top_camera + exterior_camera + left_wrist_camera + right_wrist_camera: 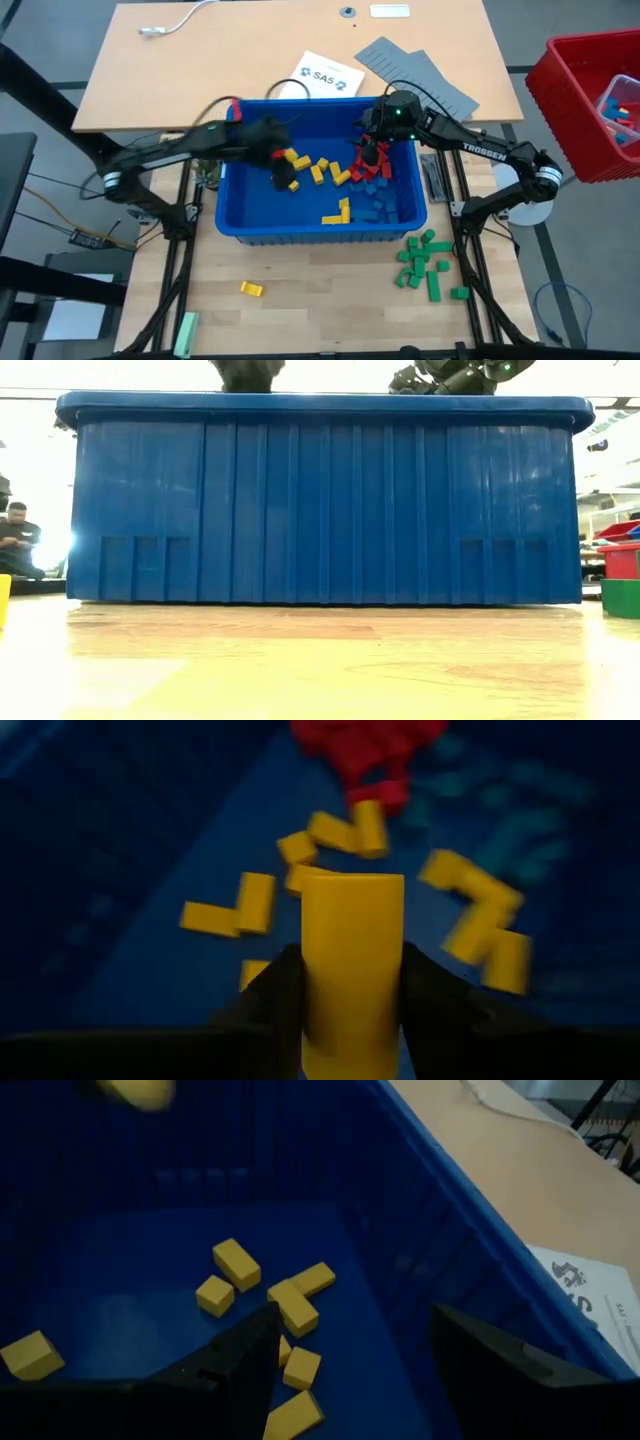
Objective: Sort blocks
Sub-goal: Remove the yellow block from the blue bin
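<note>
A blue bin in the middle of the table holds loose yellow blocks, red blocks and blue blocks. My left gripper hangs over the bin's left half, shut on one yellow block. Over the bin's far right part my right gripper stands open, with nothing between its fingers; red blocks lie on the bin floor below it. Several green blocks lie on the table to the right of the bin. One yellow block lies near the table's front. My left gripper pinches the yellow block by its two long sides between its two fingers. The fingers slant down from the table's left and run along the block, whose far end sticks out past them. The block hangs clear above the bin floor.
A red bin with more blocks stands off the table's right side. Grey ridged panels and a printed sheet lie beyond the blue bin. A pale green bar lies at the table's near left. A white cable lies at the far left.
</note>
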`<control>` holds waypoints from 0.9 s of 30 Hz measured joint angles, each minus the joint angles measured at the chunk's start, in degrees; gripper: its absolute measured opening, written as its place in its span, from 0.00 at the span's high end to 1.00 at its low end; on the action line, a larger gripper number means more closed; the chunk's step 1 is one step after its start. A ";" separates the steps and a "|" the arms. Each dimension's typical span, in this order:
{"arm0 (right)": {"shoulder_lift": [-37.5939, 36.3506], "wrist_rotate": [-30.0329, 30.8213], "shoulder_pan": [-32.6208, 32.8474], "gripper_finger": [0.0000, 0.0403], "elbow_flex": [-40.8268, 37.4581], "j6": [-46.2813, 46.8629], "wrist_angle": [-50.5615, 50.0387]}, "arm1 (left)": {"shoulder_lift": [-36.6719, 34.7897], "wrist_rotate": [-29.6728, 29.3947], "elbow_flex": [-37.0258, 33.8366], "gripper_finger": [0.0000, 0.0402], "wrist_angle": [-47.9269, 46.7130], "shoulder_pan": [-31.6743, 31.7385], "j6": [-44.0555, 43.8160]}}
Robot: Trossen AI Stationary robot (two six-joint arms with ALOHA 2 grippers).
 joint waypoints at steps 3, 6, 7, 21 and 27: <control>0.00 0.11 0.00 0.41 0.02 0.08 0.00 | -5.46 0.45 0.02 0.67 -2.69 -4.46 -5.48; 0.00 0.11 0.00 0.41 0.02 1.15 -0.02 | -9.22 0.58 0.02 0.67 -5.12 -10.00 -12.46; 0.01 0.10 0.00 0.41 0.02 1.59 -0.06 | -9.99 0.57 0.02 0.67 -5.86 -12.07 -15.20; 0.01 -0.13 0.00 0.41 -0.01 1.49 -0.27 | -10.74 0.76 -6.12 0.67 -10.85 -45.52 -62.43; 0.02 -0.15 0.00 0.41 0.01 1.19 -0.19 | -10.37 -1.47 -13.99 0.67 -9.47 -56.39 -77.99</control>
